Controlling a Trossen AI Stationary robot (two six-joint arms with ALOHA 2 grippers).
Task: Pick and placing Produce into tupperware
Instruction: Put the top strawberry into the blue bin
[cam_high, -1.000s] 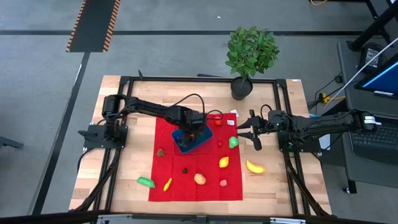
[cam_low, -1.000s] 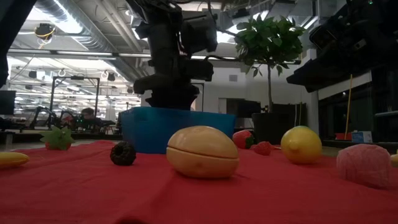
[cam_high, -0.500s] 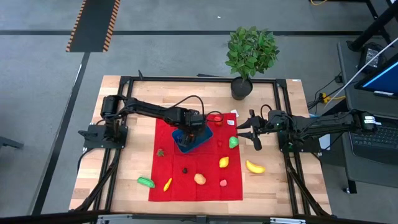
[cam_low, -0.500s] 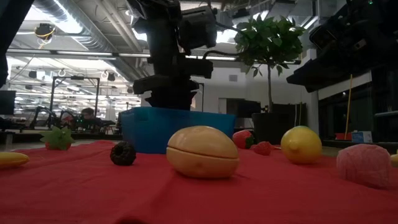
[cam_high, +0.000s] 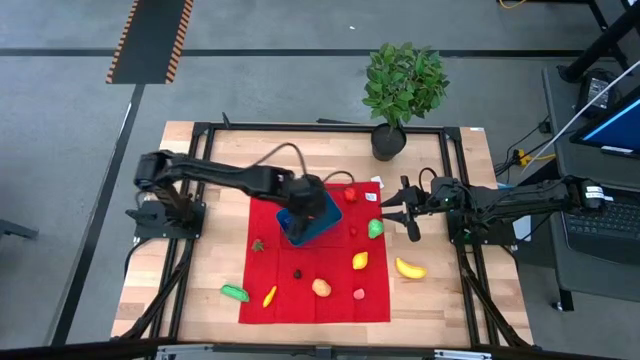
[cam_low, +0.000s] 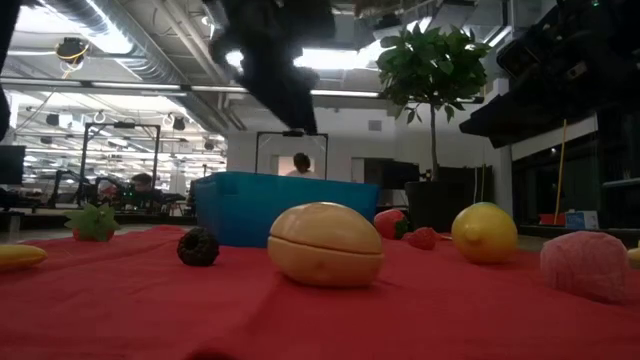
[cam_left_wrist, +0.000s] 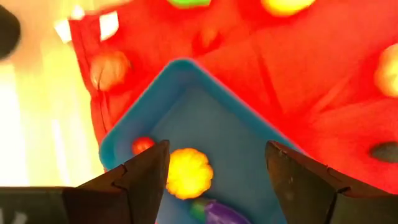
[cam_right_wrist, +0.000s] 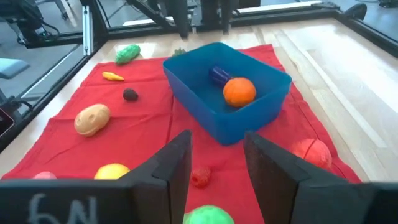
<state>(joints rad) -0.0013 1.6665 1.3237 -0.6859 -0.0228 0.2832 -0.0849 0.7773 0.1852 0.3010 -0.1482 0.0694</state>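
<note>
The blue tupperware (cam_high: 327, 224) sits on a red cloth (cam_high: 285, 300). Inside it lie an orange round fruit (cam_left_wrist: 188, 173), a small red piece (cam_left_wrist: 142, 145) and a purple piece (cam_left_wrist: 216, 212). My left gripper (cam_high: 316, 204) hangs open above the tupperware, pointing steeply down, with nothing between its fingers (cam_left_wrist: 144, 180). My right gripper (cam_right_wrist: 217, 163) waits open at the cloth's right edge, holding nothing. More produce rests on the cloth: a green piece (cam_high: 375, 228), a lemon (cam_high: 360, 261), a potato (cam_high: 321, 287) and a dark berry (cam_high: 297, 272).
A banana (cam_high: 409, 268) and a green vegetable (cam_high: 235, 292) lie on the bare wood beside the cloth. A potted plant (cam_high: 400, 90) stands at the table's far edge. A black frame rail (cam_high: 320, 128) runs around the tabletop.
My left gripper has risen from just inside the tupperware to well above its rim, staying open. The arm has drawn back a little toward the table's left. The tupperware and the produce in it have stayed in place.
</note>
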